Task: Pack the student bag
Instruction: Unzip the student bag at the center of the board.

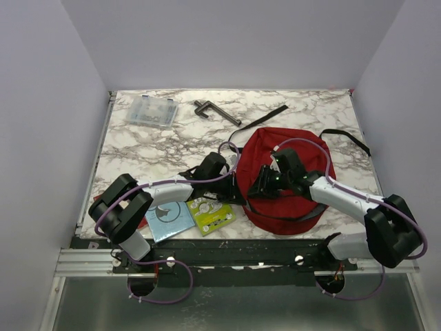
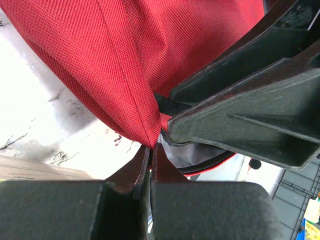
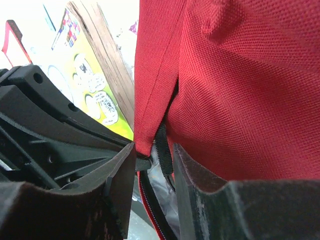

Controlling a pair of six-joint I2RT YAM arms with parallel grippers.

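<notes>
The student bag [image 1: 293,148] lies centre-right on the tabletop [image 1: 138,148], and both pincers meet at its lower-left rim. Your left pincer [image 2: 148,165] is clamped on that rim. The right pincer [image 3: 152,165] straddles the zipper [image 3: 161,145], but it does not grip yet.

In the top view, the right arm [image 1: 337,193] covers the middle of the student bag [image 1: 275,141], and the left arm [image 1: 165,189] conceals the tips of the left pincer [image 2: 151,149]. This arm also overlaps the blue booklet [image 1: 172,221] at the near edge of the table [image 1: 131,158]. Contents of the clear box [image 1: 151,110] near the far-left corner are too small to identify. The right pincer [image 3: 154,150] does not clamp the zip tape [image 3: 161,145] yet.
</notes>
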